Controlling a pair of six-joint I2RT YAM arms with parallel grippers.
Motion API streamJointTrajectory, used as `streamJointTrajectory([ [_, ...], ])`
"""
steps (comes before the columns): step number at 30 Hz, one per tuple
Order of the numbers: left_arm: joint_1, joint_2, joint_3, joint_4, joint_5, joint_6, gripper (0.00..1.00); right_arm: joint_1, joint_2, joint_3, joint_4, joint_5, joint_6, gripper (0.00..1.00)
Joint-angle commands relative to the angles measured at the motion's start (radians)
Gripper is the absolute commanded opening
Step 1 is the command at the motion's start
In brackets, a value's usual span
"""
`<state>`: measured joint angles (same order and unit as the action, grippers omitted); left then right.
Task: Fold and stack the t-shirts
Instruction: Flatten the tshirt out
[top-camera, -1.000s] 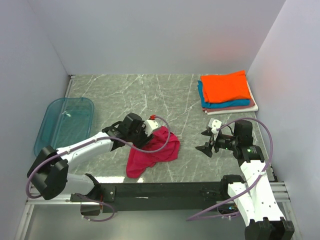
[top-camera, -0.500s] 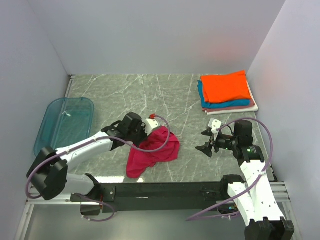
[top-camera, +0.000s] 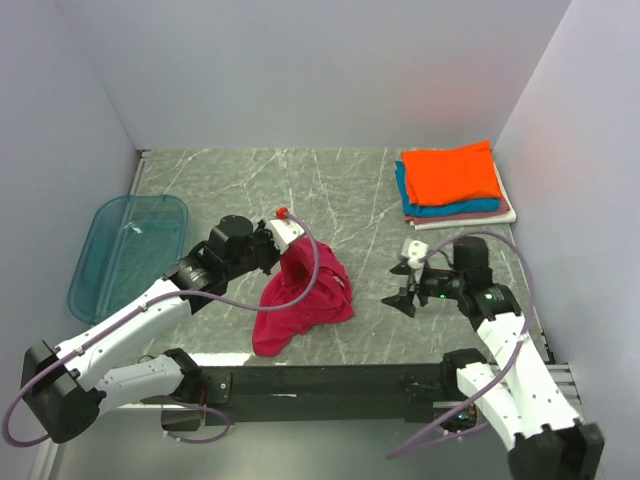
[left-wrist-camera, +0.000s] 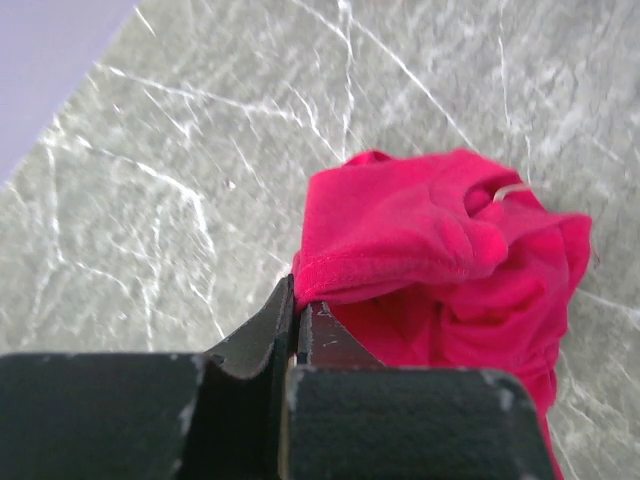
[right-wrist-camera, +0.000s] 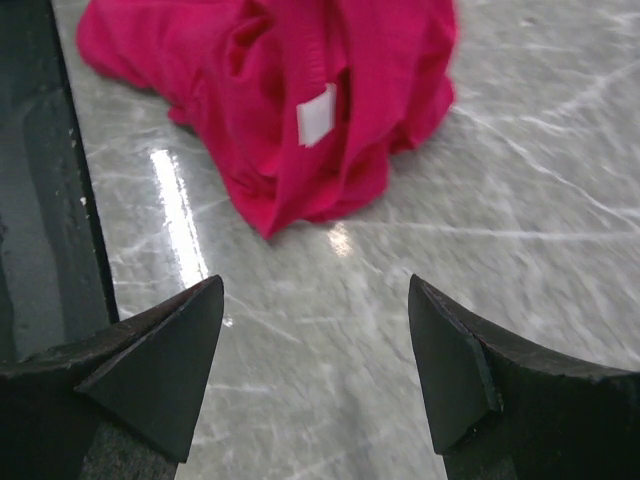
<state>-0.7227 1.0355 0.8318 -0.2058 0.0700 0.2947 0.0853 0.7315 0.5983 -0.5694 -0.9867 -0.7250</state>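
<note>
Your left tool is pinched tight on the edge of the red t-shirt. Your right tool is wide and holds nothing, near it.

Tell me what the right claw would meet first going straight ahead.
Likely the crumpled magenta-red cloth t-shirt; only grey marble tabletop lies before the right claw, though depth is unclear.

Left gripper pinched tight, arm stretched forward, right gripper spread wide, pointing left
</note>
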Motion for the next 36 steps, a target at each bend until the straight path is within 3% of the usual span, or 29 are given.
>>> streamJointTrajectory([
  [1,0.002,-0.011,0.072,0.014,-0.004,0.027,0.00,0.188,0.061,0.015,0.117,0.208,0.091,0.80],
  [6,0.002,-0.026,0.079,-0.003,0.001,0.021,0.00,0.342,0.207,0.054,0.264,0.370,0.194,0.81],
  [12,0.003,-0.072,0.049,-0.001,-0.001,0.012,0.00,0.617,0.334,0.005,0.515,0.689,0.321,0.85],
  [18,0.003,-0.103,0.036,-0.003,-0.024,0.012,0.00,0.683,0.427,-0.003,0.623,0.804,0.430,0.86],
  [26,0.003,-0.117,0.038,-0.004,-0.030,0.012,0.00,0.699,0.535,0.083,0.569,0.843,0.467,0.85],
  [30,0.003,-0.130,0.035,-0.014,-0.041,0.014,0.00,0.699,0.594,0.126,0.526,0.865,0.472,0.77],
  [33,0.002,-0.147,0.023,-0.015,-0.047,0.017,0.00,0.700,0.588,0.123,0.525,0.855,0.467,0.65],
  [36,0.003,-0.161,0.012,-0.015,-0.058,0.024,0.00,0.700,0.562,0.113,0.516,0.826,0.454,0.43],
])
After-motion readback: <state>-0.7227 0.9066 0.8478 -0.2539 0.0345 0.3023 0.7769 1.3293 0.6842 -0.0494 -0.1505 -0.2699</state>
